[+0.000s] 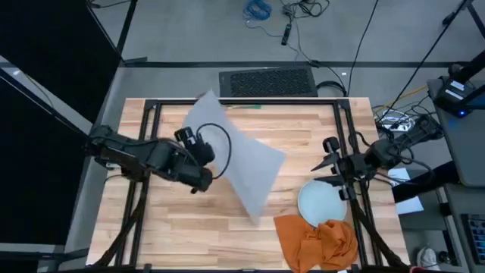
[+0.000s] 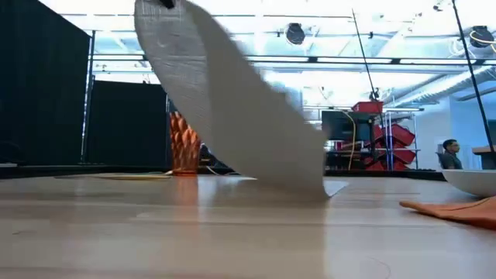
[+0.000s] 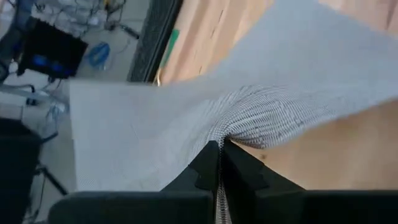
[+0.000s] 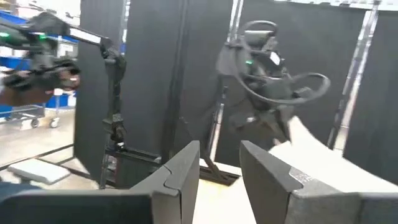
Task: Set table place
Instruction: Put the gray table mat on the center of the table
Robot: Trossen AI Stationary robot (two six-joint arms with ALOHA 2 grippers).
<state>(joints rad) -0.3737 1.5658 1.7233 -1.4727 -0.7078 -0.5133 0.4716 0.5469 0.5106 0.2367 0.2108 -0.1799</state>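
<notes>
Left gripper (image 3: 219, 149): clamped tight on grey placemat (image 1: 235, 155), one edge lifted, far corner resting on table (image 1: 182, 220). Right gripper (image 4: 219, 165): fingers parted, nothing held, beside plate (image 1: 320, 203) and orange napkin (image 1: 318, 241).

The left pincer (image 3: 219, 163) is clamped tight near the left side of the light wooden tabletop (image 1: 303, 129), while the right pincer (image 4: 219, 163) waits parted near its right edge.

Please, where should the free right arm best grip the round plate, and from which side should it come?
Likely the plate's bare rim on the side away from the orange napkin, which touches its near edge. The right gripper hovers open just above, so come straight down, one finger inside the shallow rim.
</notes>
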